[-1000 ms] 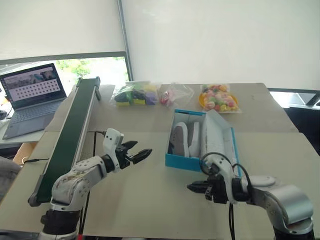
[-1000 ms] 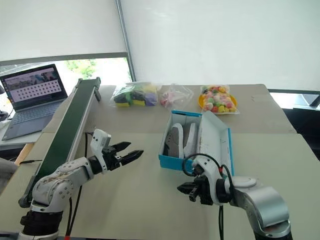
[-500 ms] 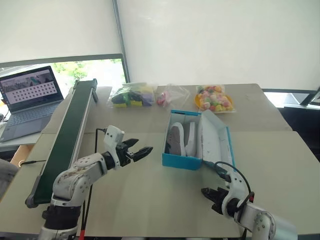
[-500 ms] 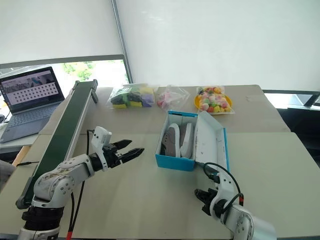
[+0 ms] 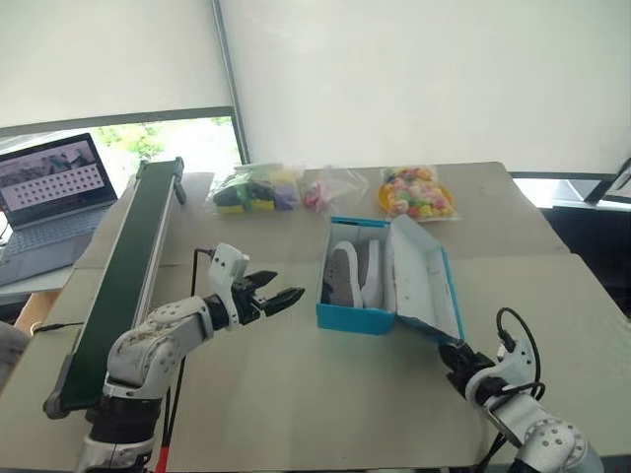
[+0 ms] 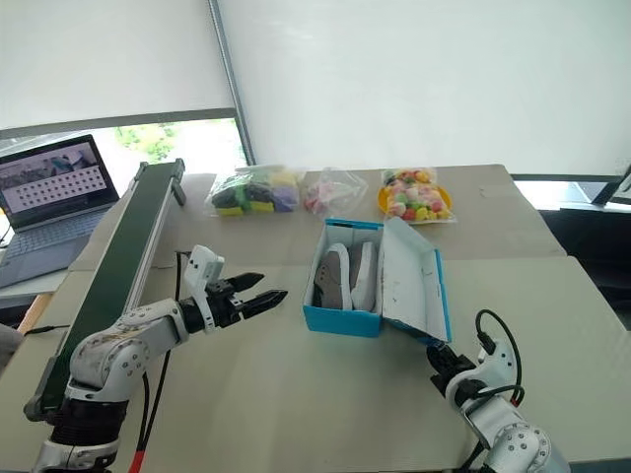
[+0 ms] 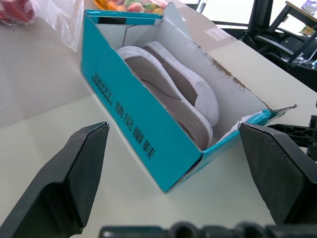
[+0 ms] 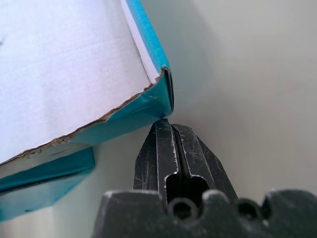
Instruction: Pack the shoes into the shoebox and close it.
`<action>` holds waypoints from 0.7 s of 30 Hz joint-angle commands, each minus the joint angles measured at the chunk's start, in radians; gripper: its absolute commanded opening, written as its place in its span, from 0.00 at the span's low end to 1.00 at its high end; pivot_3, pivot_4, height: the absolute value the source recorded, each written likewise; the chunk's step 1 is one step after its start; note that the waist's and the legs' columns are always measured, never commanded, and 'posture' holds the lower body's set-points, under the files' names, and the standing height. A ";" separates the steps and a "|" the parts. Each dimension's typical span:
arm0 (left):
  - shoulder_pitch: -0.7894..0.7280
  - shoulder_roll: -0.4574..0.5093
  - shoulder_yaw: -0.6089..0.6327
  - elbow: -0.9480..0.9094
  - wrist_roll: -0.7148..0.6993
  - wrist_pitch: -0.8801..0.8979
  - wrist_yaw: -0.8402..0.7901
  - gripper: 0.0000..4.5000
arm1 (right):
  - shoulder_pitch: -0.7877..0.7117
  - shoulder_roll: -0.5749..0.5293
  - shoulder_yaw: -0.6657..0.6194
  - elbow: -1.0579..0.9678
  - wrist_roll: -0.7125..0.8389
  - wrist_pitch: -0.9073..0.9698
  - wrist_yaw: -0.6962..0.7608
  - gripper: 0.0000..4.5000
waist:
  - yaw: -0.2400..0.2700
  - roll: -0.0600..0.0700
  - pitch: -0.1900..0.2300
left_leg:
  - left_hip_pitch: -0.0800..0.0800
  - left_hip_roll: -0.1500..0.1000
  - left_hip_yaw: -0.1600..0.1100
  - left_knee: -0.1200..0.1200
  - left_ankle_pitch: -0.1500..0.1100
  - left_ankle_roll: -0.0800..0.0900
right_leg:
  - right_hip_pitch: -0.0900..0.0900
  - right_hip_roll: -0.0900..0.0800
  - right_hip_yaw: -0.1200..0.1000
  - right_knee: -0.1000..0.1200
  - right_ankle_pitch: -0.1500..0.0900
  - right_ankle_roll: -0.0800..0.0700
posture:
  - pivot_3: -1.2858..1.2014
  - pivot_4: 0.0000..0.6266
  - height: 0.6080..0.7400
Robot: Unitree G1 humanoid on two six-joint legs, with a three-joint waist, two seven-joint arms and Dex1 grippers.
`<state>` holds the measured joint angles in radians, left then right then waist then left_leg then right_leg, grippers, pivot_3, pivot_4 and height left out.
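Resting on the pale tabletop point(image 5: 296, 394), the turquoise cardboard shoebox point(image 5: 357, 317) holds both grey-brown, white-soled shoes point(image 5: 353, 273), its white-lined lid point(image 5: 422, 281) leaning open. The clenched right end effector point(image 8: 166, 130) touches the lid's torn corner, while the left end effector point(image 5: 281, 297), fingers spread and empty, hovers beside the shoebox's opposite side.

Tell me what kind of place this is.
Probably a robot lab or test workstation, not a real packing line. A short conveyor belt runs along a plain table, an open laptop sits beside it, and bags of colourful items wait as props.
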<state>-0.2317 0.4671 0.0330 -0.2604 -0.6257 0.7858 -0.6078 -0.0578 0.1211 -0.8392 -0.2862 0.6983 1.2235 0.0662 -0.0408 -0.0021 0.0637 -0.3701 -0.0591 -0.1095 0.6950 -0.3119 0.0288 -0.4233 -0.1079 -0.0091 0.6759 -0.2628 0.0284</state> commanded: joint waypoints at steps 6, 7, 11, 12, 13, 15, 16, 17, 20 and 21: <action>-0.026 0.012 0.011 -0.013 -0.001 -0.002 -0.008 1.00 | -0.042 0.182 0.108 0.226 0.156 0.056 -0.077 0.01 | -0.023 -0.010 -0.002 | 0.003 0.006 -0.002 -0.001 -0.001 0.002 | 0.001 0.015 0.000 0.000 0.000 -0.001 | 0.52 0.24 0.24; -0.025 0.012 0.011 -0.014 -0.001 -0.002 -0.008 1.00 | -0.044 0.176 0.117 0.240 0.154 0.050 -0.088 0.01 | -0.029 -0.010 -0.002 | 0.004 0.009 -0.003 -0.001 -0.002 0.003 | 0.000 0.018 -0.001 0.001 0.000 -0.001 | 0.52 0.24 0.24; -0.020 0.014 0.014 -0.020 -0.002 0.000 -0.005 1.00 | -0.056 0.150 0.164 0.301 0.144 0.025 -0.106 0.01 | -0.040 -0.013 -0.003 | 0.008 0.024 -0.002 0.000 -0.007 0.013 | 0.000 0.029 0.000 0.002 0.000 -0.009 | 0.52 0.24 0.24; -0.017 0.015 0.017 -0.023 -0.003 -0.001 -0.003 1.00 | -0.068 0.146 0.164 0.330 0.144 0.008 -0.113 0.01 | -0.043 -0.015 -0.003 | 0.010 0.027 -0.002 0.000 -0.008 0.014 | 0.001 0.032 0.000 0.002 0.000 -0.012 | 0.52 0.24 0.24; -0.014 0.015 0.020 -0.026 -0.004 0.000 -0.001 1.00 | -0.080 0.142 0.162 0.359 0.143 -0.007 -0.120 0.01 | -0.047 -0.017 -0.003 | 0.012 0.029 -0.001 -0.001 -0.008 0.014 | 0.001 0.033 -0.001 0.002 0.000 -0.015 | 0.52 0.24 0.24; -0.009 0.016 0.025 -0.033 -0.006 0.002 0.004 1.00 | -0.099 0.127 0.165 0.408 0.130 -0.030 -0.137 0.01 | -0.057 -0.020 -0.002 | 0.017 0.036 0.001 -0.002 -0.008 0.015 | 0.003 0.039 -0.002 0.002 0.003 -0.024 | 0.52 0.24 0.24; -0.007 0.017 0.028 -0.035 -0.007 0.003 0.007 1.00 | -0.107 0.119 0.167 0.424 0.127 -0.035 -0.143 0.01 | -0.060 -0.020 -0.002 | 0.018 0.038 0.002 -0.002 -0.009 0.015 | 0.003 0.042 -0.002 0.001 0.004 -0.026 | 0.52 0.24 0.24; -0.006 0.018 0.030 -0.038 -0.008 0.003 0.009 1.00 | -0.115 0.113 0.169 0.436 0.129 -0.040 -0.148 0.01 | -0.063 -0.021 -0.002 | 0.019 0.041 0.003 -0.002 -0.009 0.016 | 0.003 0.047 -0.003 -0.003 0.006 -0.028 | 0.52 0.24 0.24; 0.005 0.022 0.040 -0.047 -0.010 0.003 0.015 1.00 | -0.124 0.098 0.176 0.442 0.128 -0.020 -0.179 0.01 | -0.070 -0.021 -0.002 | 0.023 0.042 0.002 -0.003 -0.013 0.023 | 0.003 0.049 -0.005 -0.010 0.012 -0.036 | 0.52 0.24 0.24; 0.008 0.020 0.043 -0.050 -0.011 0.003 0.019 1.00 | -0.118 0.086 0.189 0.431 0.125 0.000 -0.180 0.01 | -0.070 -0.021 -0.002 | 0.027 0.042 0.002 -0.004 -0.014 0.025 | 0.004 0.049 -0.005 -0.011 0.013 -0.035 | 0.52 0.24 0.24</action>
<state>-0.2205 0.4781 0.0451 -0.2691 -0.6285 0.7889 -0.5983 -0.2143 0.1279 -0.7190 0.0285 0.8383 1.1825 -0.1057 -0.1105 -0.0235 0.0617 -0.3402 -0.0167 -0.1072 0.6891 -0.3262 0.0541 -0.4190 -0.0591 -0.0144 0.6651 -0.2497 -0.0069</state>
